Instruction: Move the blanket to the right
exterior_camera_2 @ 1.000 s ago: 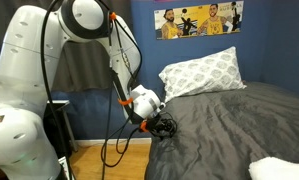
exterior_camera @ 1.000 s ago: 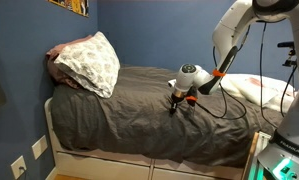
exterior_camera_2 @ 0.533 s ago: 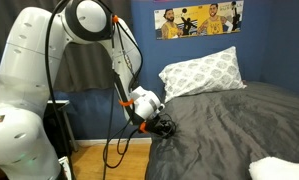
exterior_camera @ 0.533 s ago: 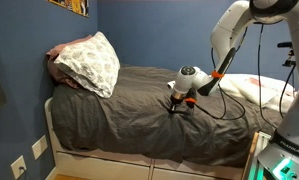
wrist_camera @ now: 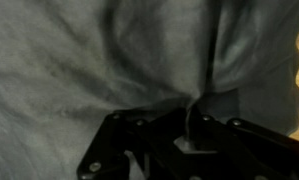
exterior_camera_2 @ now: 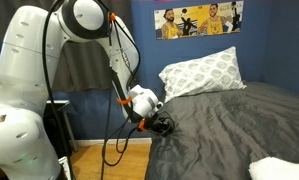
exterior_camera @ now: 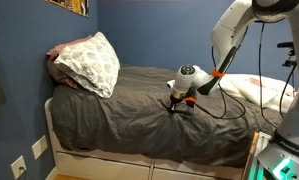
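Status check: over the last second my gripper has closed on the blanket. My gripper (exterior_camera: 177,104) holds the same position on the blanket (exterior_camera: 109,110) in both exterior views, and the fabric around it has new creases from the pinch, but no drag has started. In the wrist view my gripper (wrist_camera: 194,138) has its jaws drawn almost together. A narrow ridge of grey fabric rises from between them, so I judge that I hold a pinched fold of the blanket. The blanket lies spread over the bed. It reaches from the pillow (exterior_camera: 92,62) at the far left of an exterior view to the white bedding (exterior_camera: 261,90) at the right, and hangs over the near edge. In an exterior view my gripper (exterior_camera_2: 161,125) sits at the left edge of the bed, near the pillow (exterior_camera_2: 202,72) but apart from it. Consequence for the task: the grasp step appears complete and the transport step has not begun. The next move calls for a steady, low pull to the right, since thin fabric may slip out of a small pinch.
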